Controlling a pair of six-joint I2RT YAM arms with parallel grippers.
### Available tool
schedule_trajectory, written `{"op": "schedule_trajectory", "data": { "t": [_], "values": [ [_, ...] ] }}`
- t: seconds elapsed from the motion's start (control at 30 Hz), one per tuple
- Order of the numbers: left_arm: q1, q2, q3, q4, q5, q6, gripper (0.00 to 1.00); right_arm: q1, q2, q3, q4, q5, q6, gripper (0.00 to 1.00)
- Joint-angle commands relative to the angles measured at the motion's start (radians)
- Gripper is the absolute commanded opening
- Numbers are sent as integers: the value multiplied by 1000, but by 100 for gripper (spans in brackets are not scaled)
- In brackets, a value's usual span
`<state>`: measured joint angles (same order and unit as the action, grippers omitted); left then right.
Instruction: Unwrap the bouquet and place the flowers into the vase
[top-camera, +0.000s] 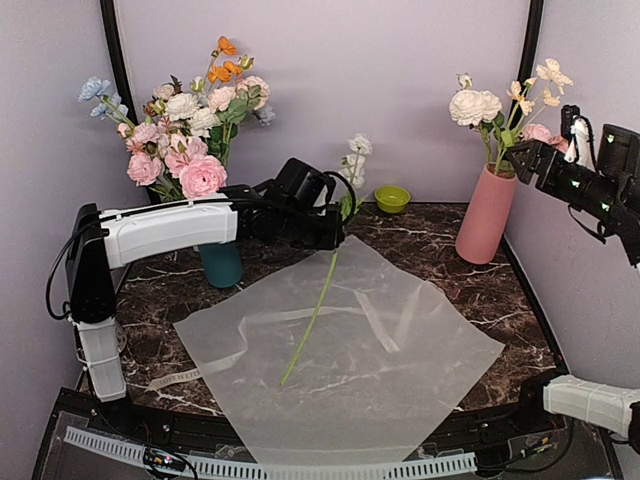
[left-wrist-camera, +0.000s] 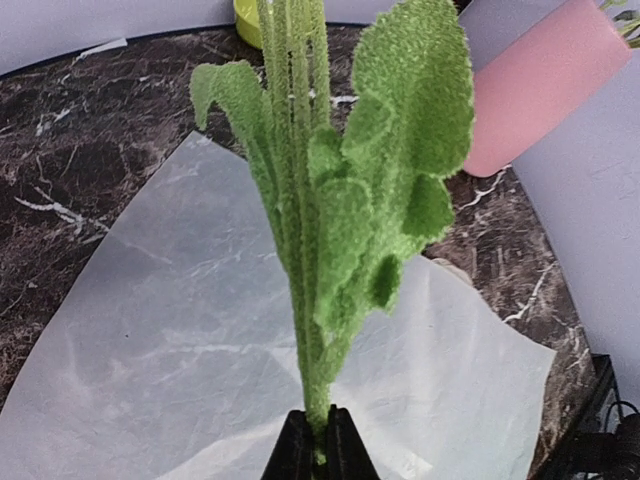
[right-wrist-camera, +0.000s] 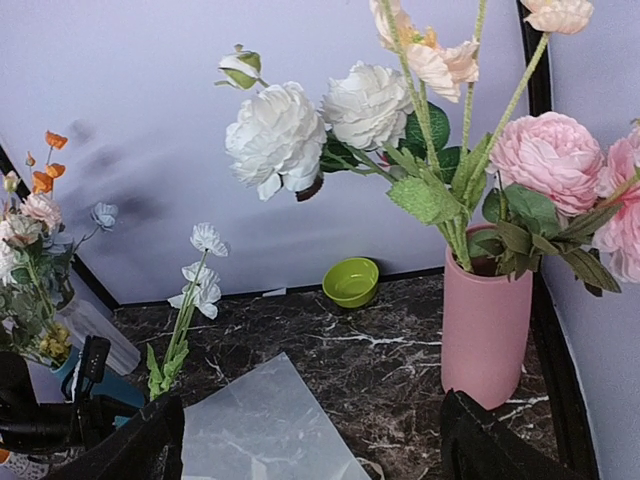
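The bouquet's translucent cream paper lies spread flat on the marble table. My left gripper is shut on one green stem of the flowers, which slants up off the paper to small white blooms. In the left wrist view the fingers pinch that stem under its fuzzy leaves. The pink vase at the back right holds white, peach and pink flowers. My right gripper hangs open beside those blooms, with nothing between its fingers.
A teal vase with a big pink, white, orange and blue arrangement stands behind my left arm. A green bowl sits at the back wall. A cream ribbon lies left of the paper.
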<state>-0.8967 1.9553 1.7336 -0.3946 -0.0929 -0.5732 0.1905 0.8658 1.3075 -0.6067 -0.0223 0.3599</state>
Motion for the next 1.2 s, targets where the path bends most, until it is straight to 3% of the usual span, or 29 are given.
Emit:
{"op": "schedule_trajectory", "data": {
  "t": [0.0, 0.23, 0.6, 1.0, 1.17],
  "values": [
    [1, -120, -114, 173, 80, 9, 0, -5, -25, -28, 126, -134, -53, 88],
    [-1, -258, -258, 350, 181, 30, 0, -5, -51, -110, 215, -362, -66, 88],
    [-1, -393, -428, 606, 361, 79, 0, 9, -96, -300, 442, -640, 45, 82],
    [-1, -442, -438, 830, 499, 94, 0, 254, 23, -284, 551, -591, 15, 77],
    [-1, -436, -414, 852, 515, 106, 0, 337, 106, -255, 599, -581, 2, 71]
  ]
}}
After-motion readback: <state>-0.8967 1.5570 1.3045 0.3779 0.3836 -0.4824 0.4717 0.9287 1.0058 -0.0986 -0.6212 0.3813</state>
